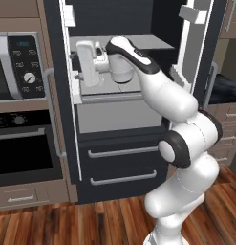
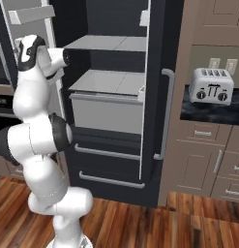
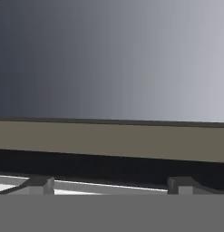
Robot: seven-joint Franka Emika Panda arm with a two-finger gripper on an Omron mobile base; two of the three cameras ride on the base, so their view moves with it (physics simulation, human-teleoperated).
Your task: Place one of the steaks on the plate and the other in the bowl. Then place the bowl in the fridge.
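In the left base view, the arm rose from the lower right and reached up to centre left, where the gripper (image 1: 80,67) stood at the edge of the open fridge (image 1: 114,165), level with its middle shelf (image 1: 134,88). How wide the fingers stood could not be read here, and nothing showed in them. The microwave (image 1: 19,64) sat at the upper left with the built-in oven (image 1: 24,148) below it, and a wooden floor (image 1: 67,222) ran along the bottom.

In the right base view, the arm climbed the left side and its hand end reached toward the pale shelves at the upper left. A silver toaster (image 2: 211,86) stood on a dark counter (image 2: 208,112) at the right, above brown cabinets (image 2: 203,164).

In the hand view, the gripper (image 3: 111,186) had its two dark fingertips (image 3: 41,185) set far apart at the bottom, spread wide with nothing between them. A tan band crossed the middle under a grey surface.
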